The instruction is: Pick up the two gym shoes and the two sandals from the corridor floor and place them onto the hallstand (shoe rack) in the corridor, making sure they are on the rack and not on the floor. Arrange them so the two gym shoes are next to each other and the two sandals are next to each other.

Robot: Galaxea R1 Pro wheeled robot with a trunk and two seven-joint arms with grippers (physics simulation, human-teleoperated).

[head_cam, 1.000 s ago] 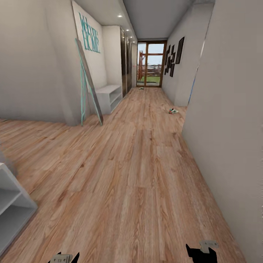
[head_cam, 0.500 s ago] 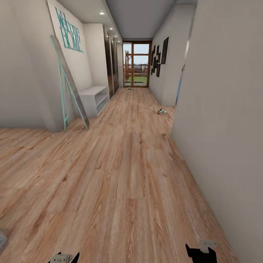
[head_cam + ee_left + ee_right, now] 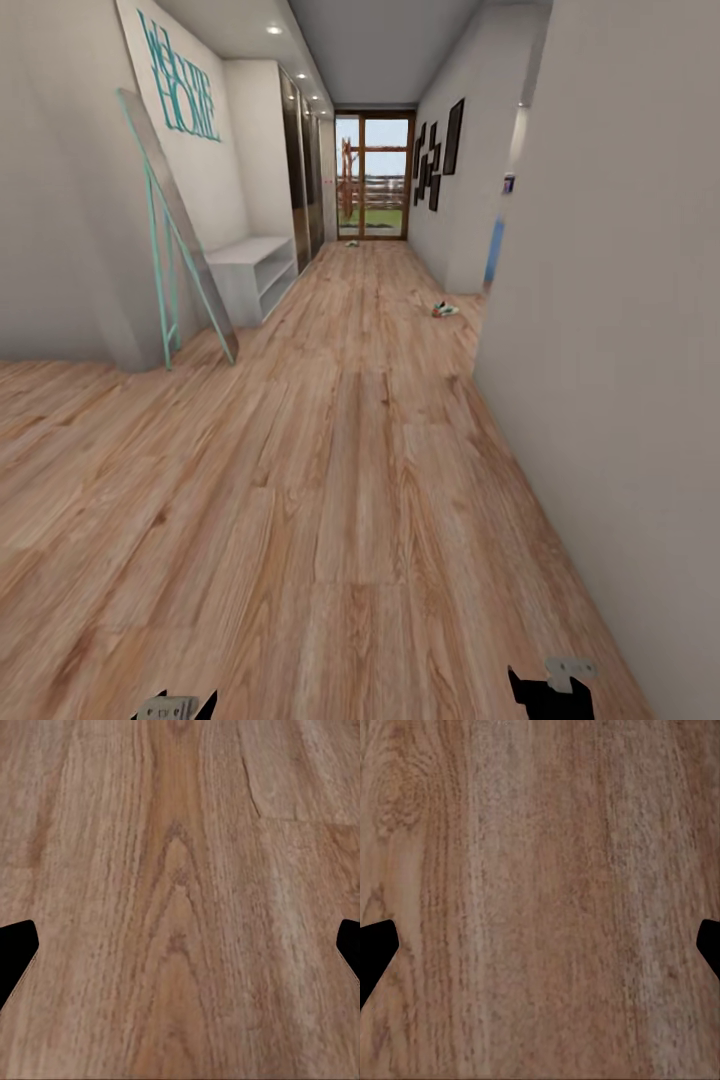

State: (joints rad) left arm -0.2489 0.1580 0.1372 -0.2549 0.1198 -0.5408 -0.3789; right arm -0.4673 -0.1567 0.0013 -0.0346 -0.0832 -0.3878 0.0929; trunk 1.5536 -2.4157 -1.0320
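Observation:
A gym shoe (image 3: 444, 309), white with green and red touches, lies far down the corridor floor (image 3: 360, 450) near the right wall. The pale hallstand (image 3: 255, 275) stands against the left wall, beyond a leaning mirror. A small object (image 3: 352, 242) lies by the glass door, too small to name. At the head view's lower edge sit my left gripper (image 3: 178, 708) and right gripper (image 3: 548, 690), far from the shoe. In the wrist views the left gripper (image 3: 180, 952) and the right gripper (image 3: 540, 952) are open over bare planks, with the dark fingertips (image 3: 15, 952) wide apart.
A teal-framed mirror (image 3: 175, 235) leans on the left wall's corner. A white wall (image 3: 620, 330) runs close along my right side, with an opening (image 3: 500, 240) beyond it. Dark wardrobes (image 3: 303, 170) follow the hallstand. The glass door (image 3: 372, 175) closes the corridor's far end.
The whole head view has shifted, so the camera moved: the corridor's things slid left in the picture and the white shelf unit at lower left left the view. Both grippers hold their pose.

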